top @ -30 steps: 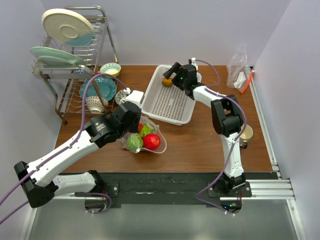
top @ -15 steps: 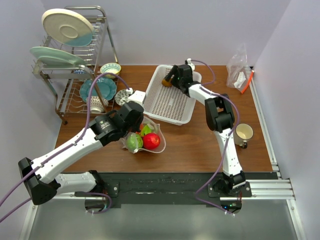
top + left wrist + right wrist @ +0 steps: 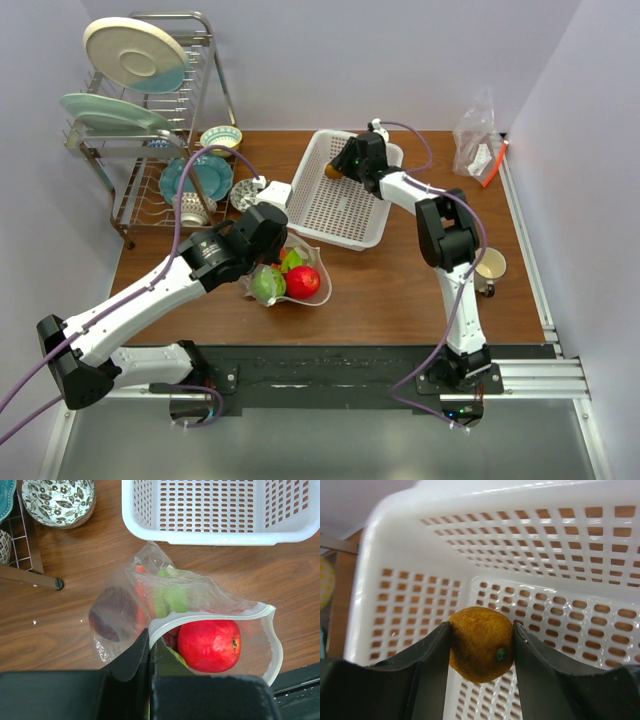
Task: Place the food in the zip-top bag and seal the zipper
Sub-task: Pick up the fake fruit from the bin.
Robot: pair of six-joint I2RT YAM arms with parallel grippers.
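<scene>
Right gripper (image 3: 481, 645): found clamped on either side of orange (image 3: 477, 630), low in far corner of basket (image 3: 395, 555); judged a pick for carrying over to bag. Left gripper (image 3: 149, 641): found pinched tight on bag (image 3: 200, 592) rim, presumably to keep mouth open and steady for the drop. Saw zipper (image 3: 273, 645) unsealed, gaping. Counted apple (image 3: 210, 645), green and dark pieces already inside. Found bag bulging on brown wood table (image 3: 65, 625), just near side of basket. Noted dish rack (image 3: 212, 62) far left, mug (image 3: 490, 266) right, second bag (image 3: 475, 135) with red strip far right; pale walls on three sides.
</scene>
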